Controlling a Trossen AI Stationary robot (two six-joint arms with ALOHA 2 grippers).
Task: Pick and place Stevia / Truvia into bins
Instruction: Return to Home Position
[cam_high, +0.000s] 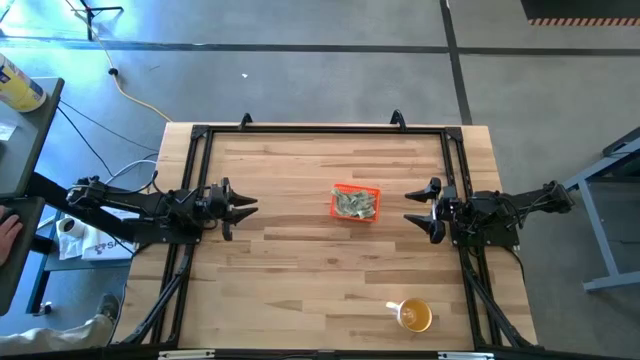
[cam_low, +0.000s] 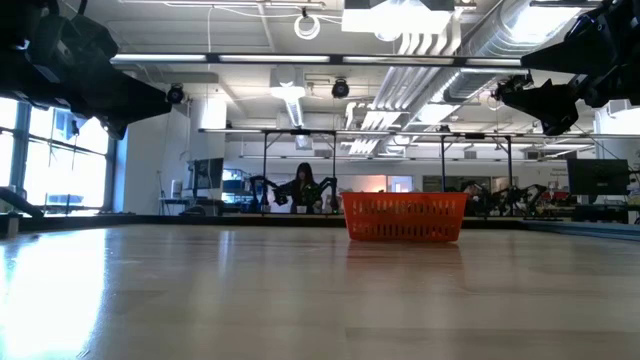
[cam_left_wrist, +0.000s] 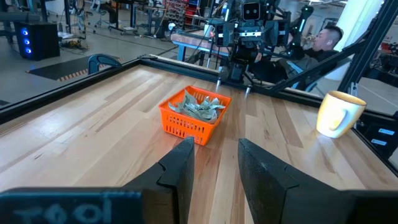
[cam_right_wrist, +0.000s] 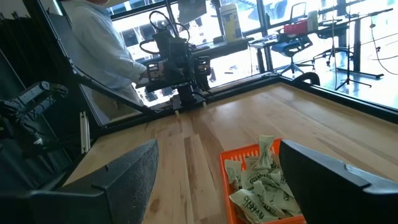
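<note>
Left gripper (cam_left_wrist: 216, 147) and right gripper (cam_right_wrist: 217, 149) parked apart, both spread, empty: sachets (cam_left_wrist: 198, 106) sit in basket (cam_left_wrist: 184, 126), I reckon done.

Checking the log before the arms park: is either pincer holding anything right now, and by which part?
Nothing is held. The left pincer and right pincer are both open and empty; the green packets lie in the orange basket.

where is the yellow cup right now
In the high view the yellow cup stands on the right side of the table, near its lower edge, well apart from the orange basket and below the right end effector.
</note>
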